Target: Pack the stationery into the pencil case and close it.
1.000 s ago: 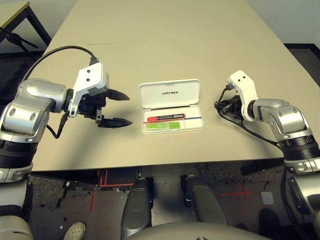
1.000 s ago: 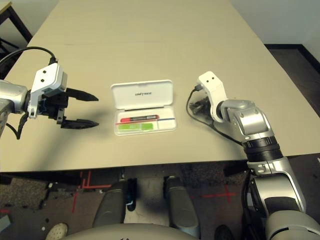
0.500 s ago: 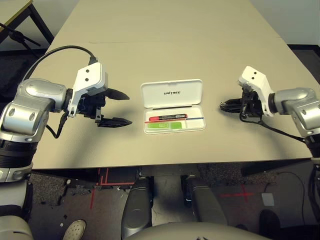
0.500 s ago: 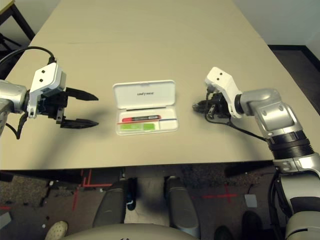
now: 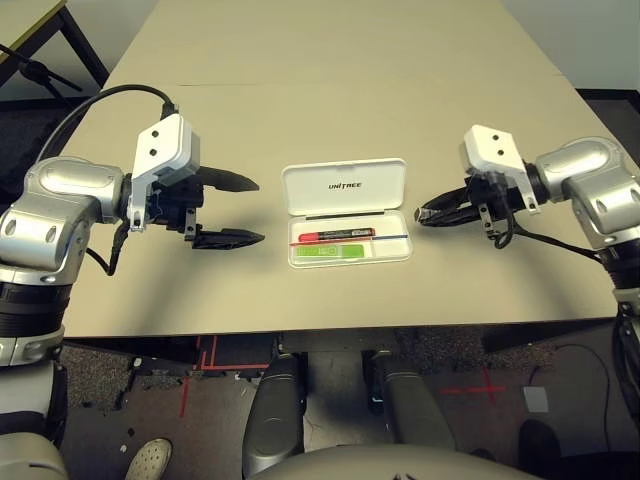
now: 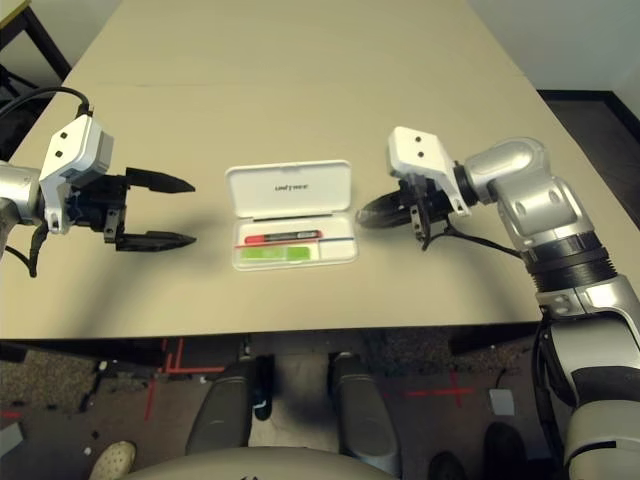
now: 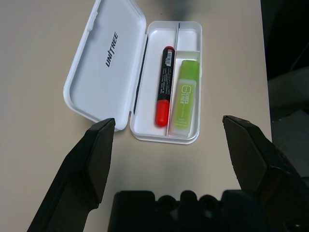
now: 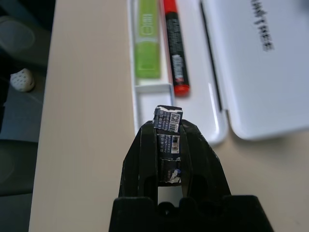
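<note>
since a second ago the right gripper (image 6: 368,212) has swung up off the table and turned to point at the pencil case (image 5: 345,212), while the left gripper (image 5: 243,209) has kept its place. the right gripper's fingers are clamped on a small dark piece with a printed label (image 8: 168,124), which sticks out past the tips, just short of the case's right end. the left gripper hangs with its fingers spread wide and nothing between them, near the case's left end. the case lies open mid-table toward the near edge, its lid (image 7: 104,58) folded flat back. inside the tray lie the red marker (image 7: 164,87) and, beside it in the near compartment, the green bar (image 7: 184,97). two items look packed; i judge the held piece is the last to go in, and the lid is not yet closed.
</note>
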`<state>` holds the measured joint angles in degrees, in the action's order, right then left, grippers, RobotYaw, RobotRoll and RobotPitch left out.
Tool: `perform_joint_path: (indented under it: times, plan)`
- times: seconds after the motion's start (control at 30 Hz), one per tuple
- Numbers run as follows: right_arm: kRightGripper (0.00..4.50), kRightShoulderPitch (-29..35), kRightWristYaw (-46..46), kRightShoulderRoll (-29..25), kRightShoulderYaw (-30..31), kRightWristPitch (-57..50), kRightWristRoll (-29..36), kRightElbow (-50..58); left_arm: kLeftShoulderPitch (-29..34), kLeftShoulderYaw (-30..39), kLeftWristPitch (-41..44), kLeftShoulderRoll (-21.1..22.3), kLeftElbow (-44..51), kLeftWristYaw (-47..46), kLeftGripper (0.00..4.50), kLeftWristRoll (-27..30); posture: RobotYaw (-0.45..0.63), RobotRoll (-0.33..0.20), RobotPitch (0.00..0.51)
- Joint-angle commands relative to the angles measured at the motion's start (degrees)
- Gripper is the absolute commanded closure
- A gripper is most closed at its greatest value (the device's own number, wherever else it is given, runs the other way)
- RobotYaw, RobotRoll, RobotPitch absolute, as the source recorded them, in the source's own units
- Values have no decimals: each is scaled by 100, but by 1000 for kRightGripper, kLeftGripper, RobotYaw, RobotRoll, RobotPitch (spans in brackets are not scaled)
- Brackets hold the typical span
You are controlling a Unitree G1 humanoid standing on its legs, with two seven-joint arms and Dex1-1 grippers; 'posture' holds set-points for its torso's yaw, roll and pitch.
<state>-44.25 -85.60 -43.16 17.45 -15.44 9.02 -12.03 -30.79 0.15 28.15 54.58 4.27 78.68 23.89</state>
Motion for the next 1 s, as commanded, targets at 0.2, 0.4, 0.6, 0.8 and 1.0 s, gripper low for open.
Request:
perform_joint_path:
  times: [0.2, 0.4, 0.6, 0.8, 1.0]
  plan:
    - [4132, -53, 225, 490, 394, 478, -537, -160, 177, 143, 56, 45, 225, -94, 0, 193, 105, 0, 162]
    - [4132, -90, 273, 614, 423, 807, -732, -430, 225, 161, 70, 75, 258, -124, 0, 218, 110, 0, 160]
    - [4132, -21, 261, 662, 424, 1115, -783, -614, 113, 131, 33, 16, 169, -247, 0, 180, 107, 0, 158]
    - [2732, 13, 164, 751, 381, 1094, -668, -632, -14, 24, 10, -30, 29, -305, 0, 106, 93, 0, 159]
    - [430, 72, -16, 740, 212, 953, -350, -537, -245, -198, 11, -21, -336, -328, 0, -133, 80, 0, 157]
